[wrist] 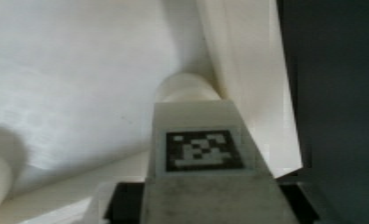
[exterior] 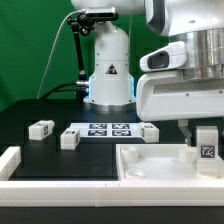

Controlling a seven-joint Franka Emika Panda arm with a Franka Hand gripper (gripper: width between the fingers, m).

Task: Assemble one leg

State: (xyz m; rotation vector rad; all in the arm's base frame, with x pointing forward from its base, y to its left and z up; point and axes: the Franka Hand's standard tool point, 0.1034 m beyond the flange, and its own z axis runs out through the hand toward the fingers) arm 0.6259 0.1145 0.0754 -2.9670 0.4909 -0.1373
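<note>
My gripper (exterior: 204, 132) is shut on a leg (exterior: 206, 141), a small white block with a black-and-white tag, and holds it upright over the far right part of the large white tray-like piece (exterior: 150, 160). In the wrist view the leg (wrist: 202, 140) fills the middle between my dark fingers (wrist: 131, 200), its tip near the tray's raised inner wall (wrist: 234, 50). Three more legs lie on the black table: one at the exterior view's left (exterior: 41, 128), one (exterior: 69, 139) and one (exterior: 148, 133) by the marker board.
The marker board (exterior: 108, 129) lies flat mid-table. A white rail (exterior: 10, 165) runs along the front and left edge. The robot base (exterior: 108, 70) stands behind, before a green backdrop.
</note>
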